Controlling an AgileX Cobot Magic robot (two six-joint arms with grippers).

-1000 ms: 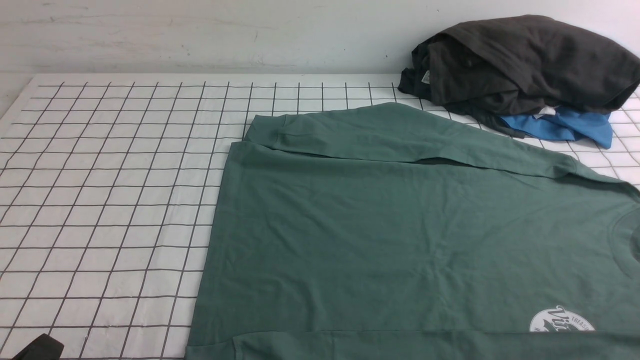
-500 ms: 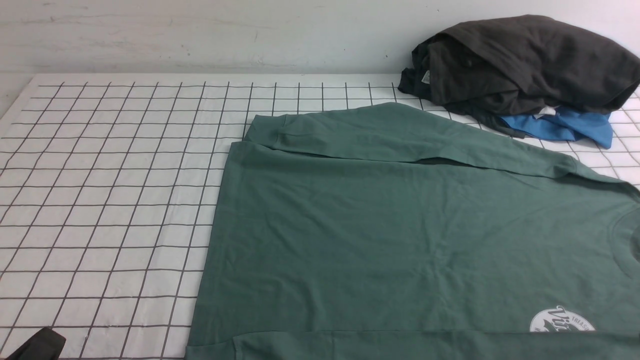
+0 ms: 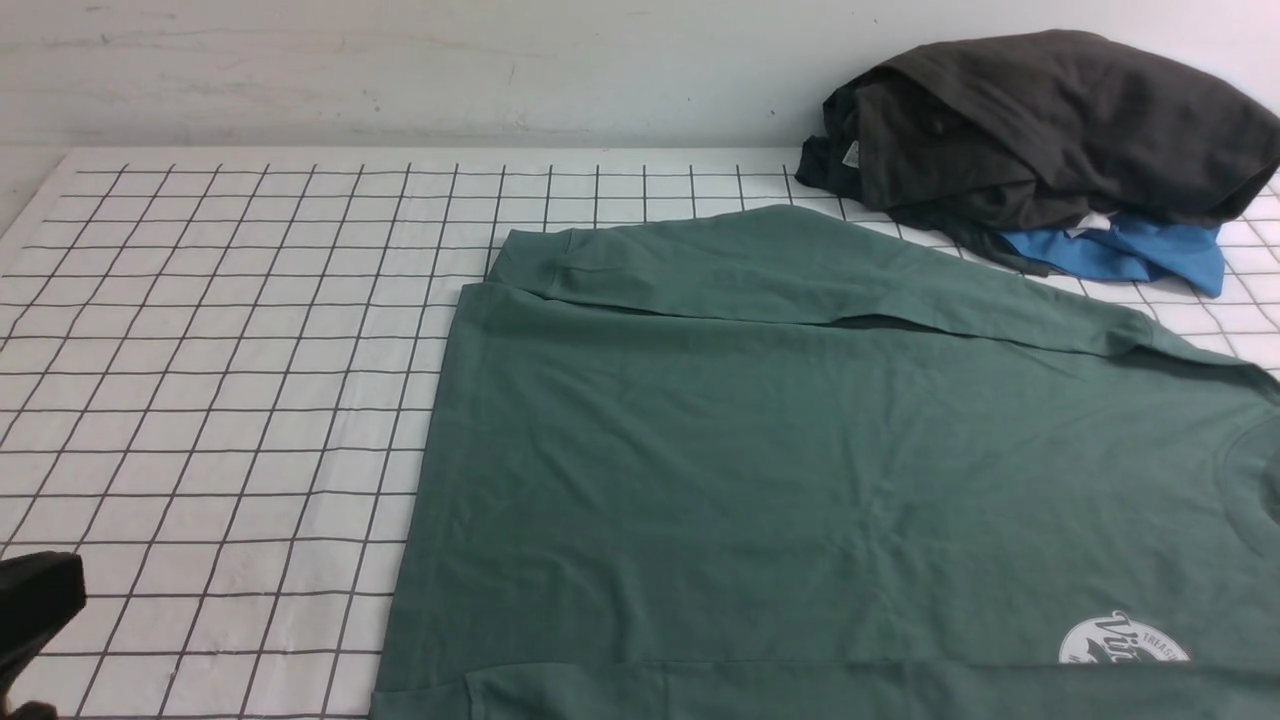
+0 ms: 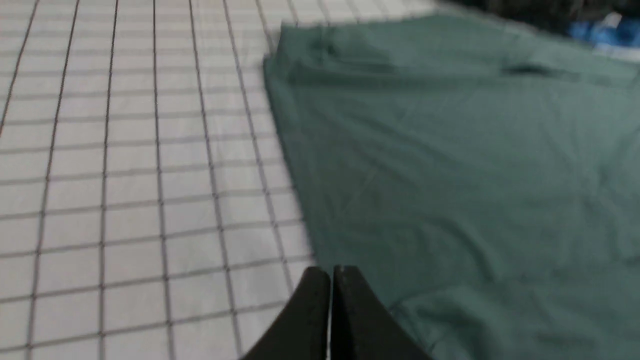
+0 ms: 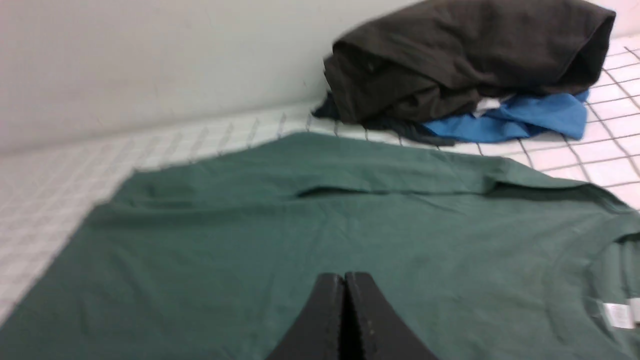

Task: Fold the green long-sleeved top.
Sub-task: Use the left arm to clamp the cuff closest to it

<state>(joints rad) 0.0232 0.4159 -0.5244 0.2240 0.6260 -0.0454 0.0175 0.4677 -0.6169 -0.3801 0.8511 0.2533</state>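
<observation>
Both clenched empty, your left tool (image 4: 331, 272) is hovering near the dark-green cotton long-sleeved top (image 3: 800, 450), your right tool (image 5: 345, 277) over it.

The green long-sleeved top (image 3: 760, 470) is laid flat, front up, on the right half of the grid-lined tabletop (image 3: 220, 380). Its hem is turned toward the tabletop's left side, its ribbed collar (image 3: 1238, 490) toward the right edge. One sleeve (image 3: 780, 270) is folded along the body on the far side. A white round logo (image 3: 1122, 640) is seen near the tabletop's near edge.
</observation>
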